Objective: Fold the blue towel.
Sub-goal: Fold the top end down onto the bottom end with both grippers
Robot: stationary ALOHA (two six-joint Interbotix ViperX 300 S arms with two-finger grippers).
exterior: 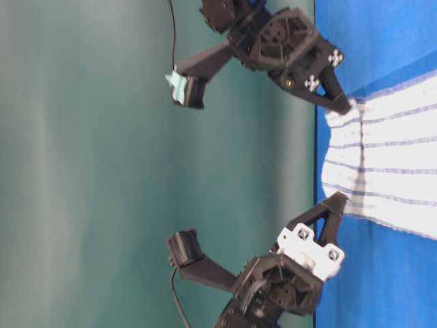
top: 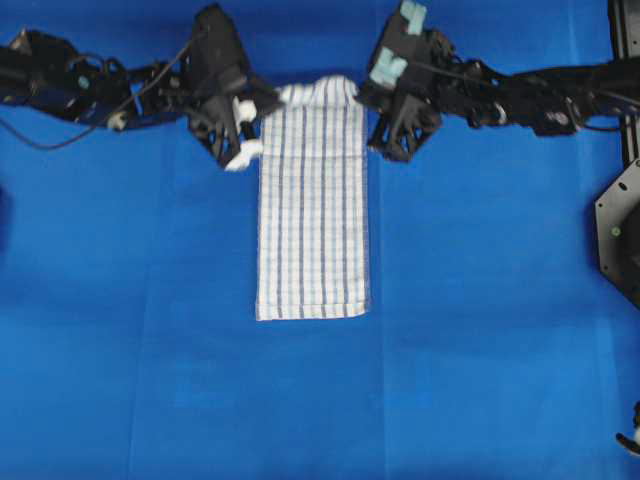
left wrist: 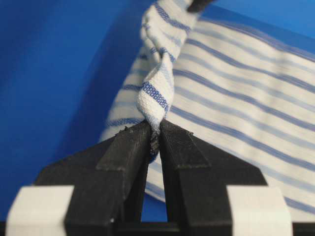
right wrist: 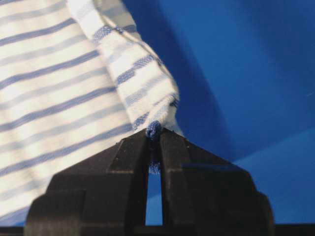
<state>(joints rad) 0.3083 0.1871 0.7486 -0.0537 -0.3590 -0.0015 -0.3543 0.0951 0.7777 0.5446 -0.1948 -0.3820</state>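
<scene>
left claw [left wrist: 154, 132] pinching blue-striped white towel [top: 313, 200] | right claw [right wrist: 154, 133] likewise

A: Both arms are black, yes? I see many joints and thin black cables along them.

B: Yes. The left arm [top: 90, 85] has a loose black cable that hangs away from it. Its gripper, the left gripper [top: 245, 130], carries white parts beside the black jaws, and in the wrist view there are white tape pieces on the finger bases.

A: And the right arm [top: 530, 95]?

B: All black also, but on top of the right gripper [top: 375, 125] there are pale teal pieces. From the low side view I see white cross-head screws on its black body. The fingers are wedge-shaped, with rough printed edges.
</scene>
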